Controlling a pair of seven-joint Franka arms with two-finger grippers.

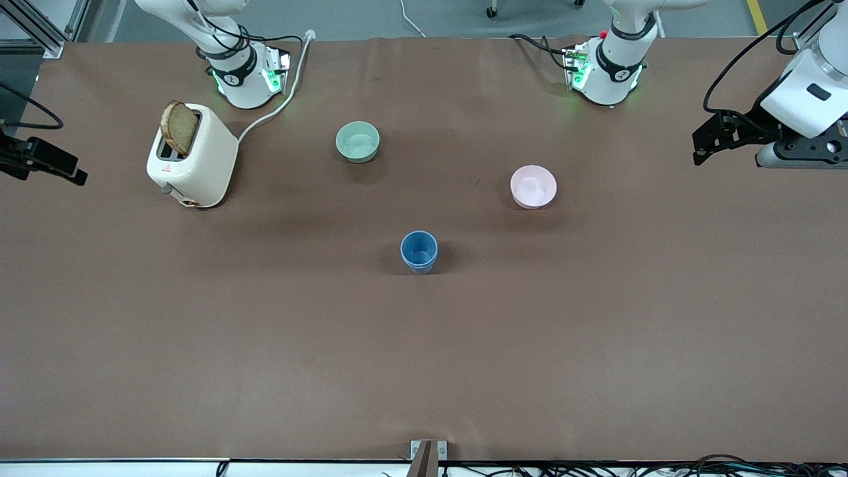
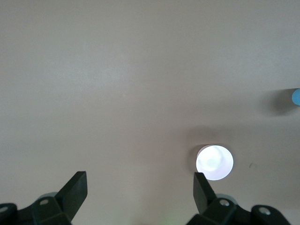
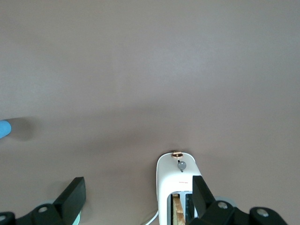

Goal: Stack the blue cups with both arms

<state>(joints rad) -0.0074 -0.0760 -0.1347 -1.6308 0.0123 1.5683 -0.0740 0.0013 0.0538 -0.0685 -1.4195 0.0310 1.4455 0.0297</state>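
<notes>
One blue cup shape stands upright at the middle of the table, nearer to the front camera than both bowls. A second rim line shows low on it, as of one cup nested in the other. No other blue cup shows. Its edge shows in the left wrist view and in the right wrist view. My left gripper hangs open and empty over the left arm's end of the table. My right gripper hangs open and empty over the right arm's end. Both are well apart from the cup.
A pale green bowl and a pink bowl stand farther from the front camera than the cup. The pink bowl also shows in the left wrist view. A white toaster with a bread slice stands near the right arm's base.
</notes>
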